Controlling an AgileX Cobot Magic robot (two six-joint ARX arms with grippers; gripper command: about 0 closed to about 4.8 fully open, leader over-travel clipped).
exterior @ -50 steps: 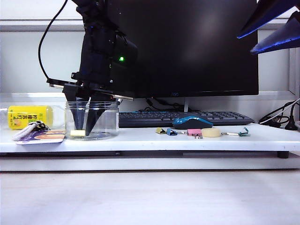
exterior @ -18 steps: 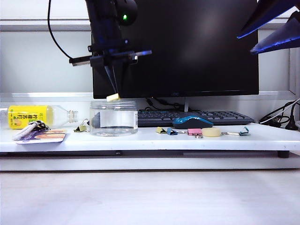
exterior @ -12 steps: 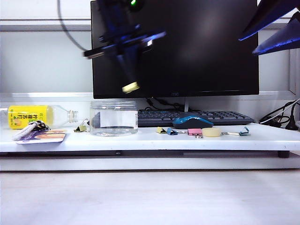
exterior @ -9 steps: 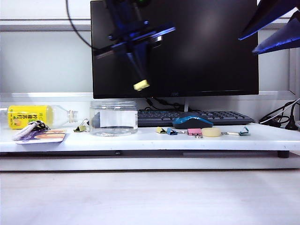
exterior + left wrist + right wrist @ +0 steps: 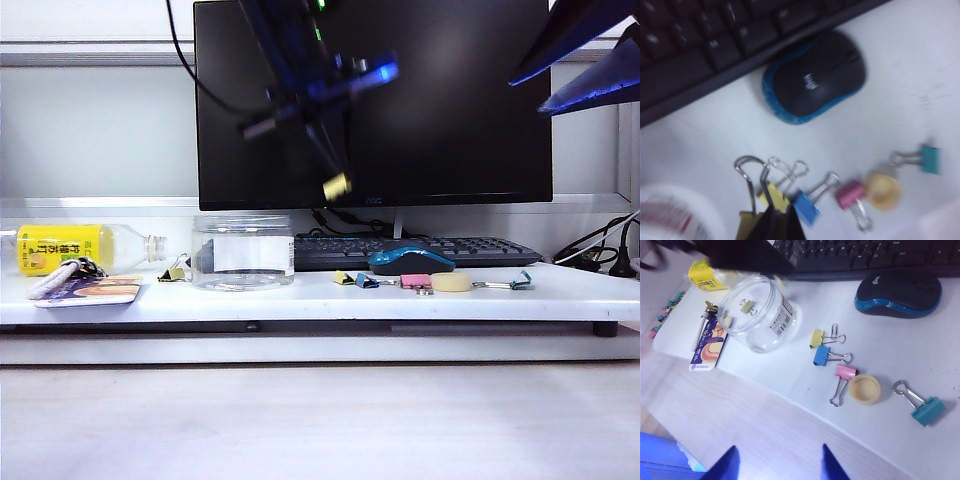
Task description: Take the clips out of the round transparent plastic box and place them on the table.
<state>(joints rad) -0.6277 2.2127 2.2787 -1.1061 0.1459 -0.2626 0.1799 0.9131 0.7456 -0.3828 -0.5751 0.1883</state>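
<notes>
Left gripper hangs in mid-air in front of the monitor, above the gap between the jar and the mouse; its image is motion-blurred in the exterior view. Jaws pinched together on one pale-yellow clip, which sits at the fingertips clear of the table. In the left wrist view the dark fingertips close on the yellow clip body, wire handles sticking up past them. Right gripper is held high over the near edge of the table, fingers part open, nothing between them. Jar stands upright and open on the table, left of the keyboard; the right wrist view shows one yellow clip beyond it, through the glass. Another yellow clip lies on the table just beside a blue clip, right of the jar. Further right: pink clip touching a cream oval lump, then a teal clip apart from them. A yellow-labelled bottle lies on its side at the table's left end.
</notes>
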